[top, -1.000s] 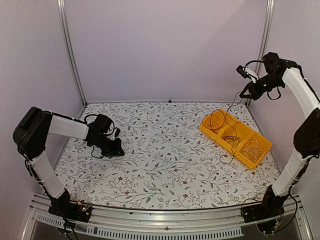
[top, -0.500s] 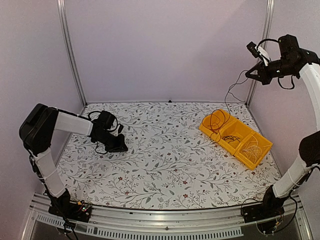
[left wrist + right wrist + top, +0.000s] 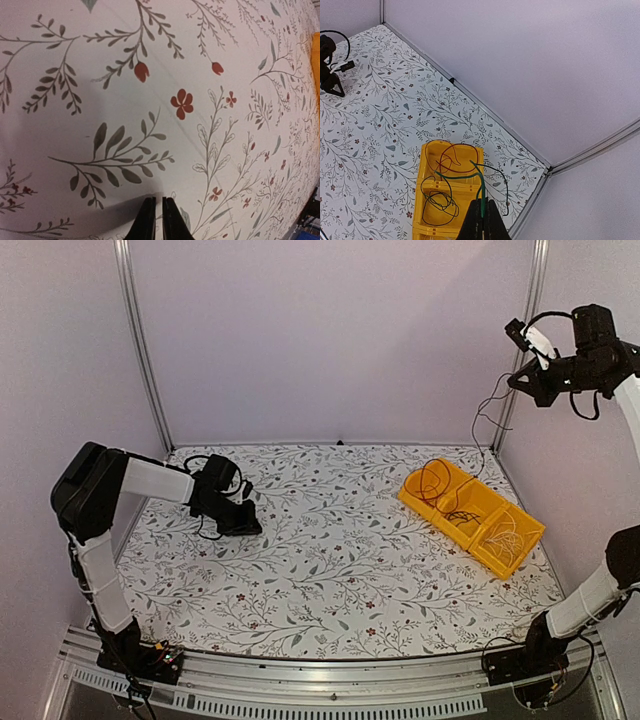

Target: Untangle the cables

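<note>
Right tool pinches thin green cable above compartmented yellow tray.

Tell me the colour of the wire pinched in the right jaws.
The wire is green; the right wrist view shows it best.

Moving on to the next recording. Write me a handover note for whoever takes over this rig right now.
Left tool: shut, empty, low over the table, far from the tray.
Right tool: shut on the green cable, raised high above the yellow tray; the cable's lower end lies in the tray.
In the tray: red cable in the far section, black cable in the middle, whitish cables in the near one.
Done: one cable partly lifted.
Left: pull it free, then separate the rest.
</note>
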